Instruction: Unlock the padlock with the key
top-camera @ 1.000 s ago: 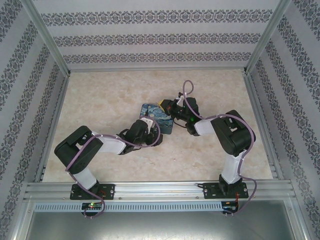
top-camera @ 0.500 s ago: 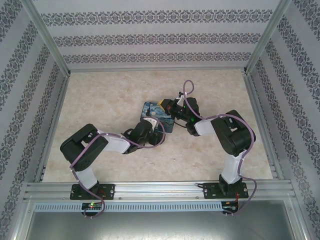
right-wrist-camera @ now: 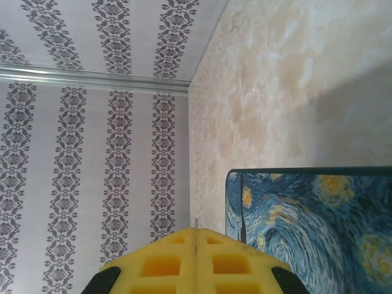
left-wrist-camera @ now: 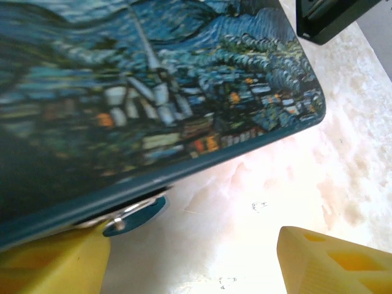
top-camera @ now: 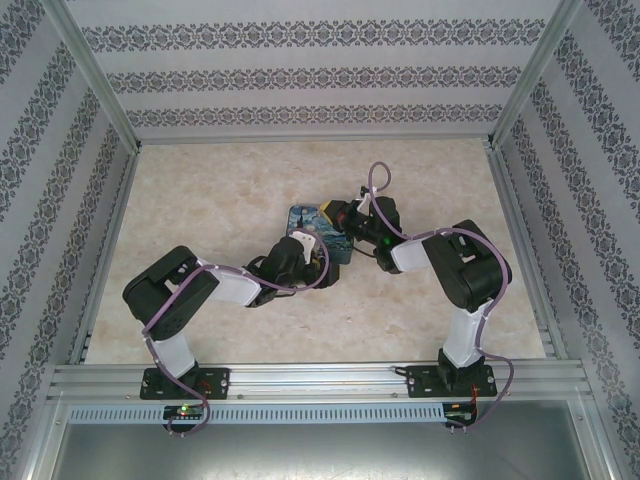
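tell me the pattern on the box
The box has a blue-and-yellow swirling night-sky print; best in right wrist view.

A beige marbled table [top-camera: 200, 200] carries one night-sky-print box [top-camera: 303, 220].

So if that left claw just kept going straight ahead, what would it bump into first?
Most likely the painted box: the open left gripper points at its near edge, with one finger beside the small metal fitting there. Depth is hard to judge.
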Action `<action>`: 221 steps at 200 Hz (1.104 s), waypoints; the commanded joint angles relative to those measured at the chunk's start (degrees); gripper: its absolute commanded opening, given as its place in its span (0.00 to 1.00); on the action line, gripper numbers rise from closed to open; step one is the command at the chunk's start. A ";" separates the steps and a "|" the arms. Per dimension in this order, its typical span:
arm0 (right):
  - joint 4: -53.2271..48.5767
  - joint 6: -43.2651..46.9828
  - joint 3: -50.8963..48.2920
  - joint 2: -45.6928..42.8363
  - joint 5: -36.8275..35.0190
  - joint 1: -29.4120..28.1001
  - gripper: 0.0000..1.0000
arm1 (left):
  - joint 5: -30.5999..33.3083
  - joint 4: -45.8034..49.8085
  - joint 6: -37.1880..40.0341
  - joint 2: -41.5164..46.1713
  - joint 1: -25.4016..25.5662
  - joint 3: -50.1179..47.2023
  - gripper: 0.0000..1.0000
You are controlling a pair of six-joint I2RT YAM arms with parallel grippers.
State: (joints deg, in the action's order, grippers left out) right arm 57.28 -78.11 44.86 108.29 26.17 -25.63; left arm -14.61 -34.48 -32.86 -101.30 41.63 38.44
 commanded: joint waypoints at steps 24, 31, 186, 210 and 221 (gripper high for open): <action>3.96 -0.73 -1.14 1.97 -0.51 0.23 0.00 | -0.27 -4.06 -4.50 -3.03 -0.71 0.33 0.73; 4.14 -0.73 -1.18 2.10 -0.51 0.23 0.00 | -0.31 -4.67 -5.05 -3.46 -0.76 0.33 0.74; 7.25 -2.57 -1.14 4.98 -0.02 1.00 0.00 | -0.85 -15.32 -14.53 -6.34 -0.58 -2.00 0.74; 6.59 -2.67 -0.24 5.00 0.29 1.62 0.00 | -0.20 -14.42 -14.10 -6.97 -0.58 -1.97 0.74; 6.20 -2.58 0.21 5.00 0.35 2.02 0.00 | 0.16 -13.56 -13.54 -6.97 -0.58 -1.88 0.74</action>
State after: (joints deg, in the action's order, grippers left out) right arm 64.36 -81.19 44.18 111.48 26.41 -24.82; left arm -14.76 -48.29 -45.69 -106.32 41.45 37.34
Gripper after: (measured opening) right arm 0.065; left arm 0.743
